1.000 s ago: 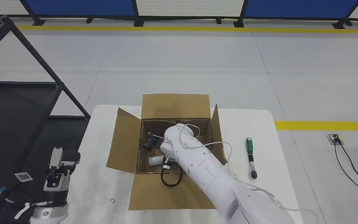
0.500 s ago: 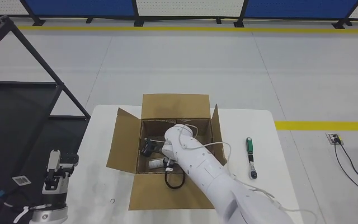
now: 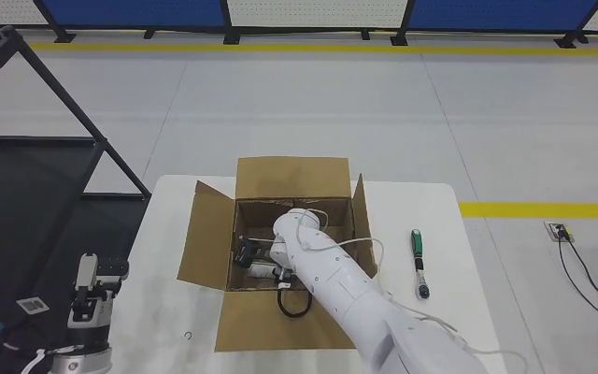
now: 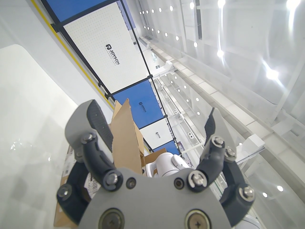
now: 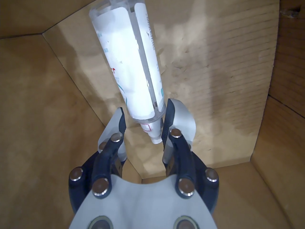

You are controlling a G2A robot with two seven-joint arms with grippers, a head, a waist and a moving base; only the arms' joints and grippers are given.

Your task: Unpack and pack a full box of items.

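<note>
Right pincer point(image 5: 145, 107) seemingly astride boxed tube point(image 5: 128, 55)

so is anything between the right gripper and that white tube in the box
Nothing visible. The right gripper sits with a finger on either side of the white tube at its cap end, low inside the box, with no other item between them.

The box point(image 3: 294, 178) is plain brown cardboard, faintly ribbed on its inner walls. The tube point(image 5: 129, 67) is white under a clear casing, with small teal and red marks. The desk point(image 3: 430, 215) is white. The driver point(image 3: 418, 262) has a green handle and a dark, silvery shaft. The left tool point(image 4: 152, 110) and the right tool point(image 5: 145, 107) are pale grey with black pads.
</note>
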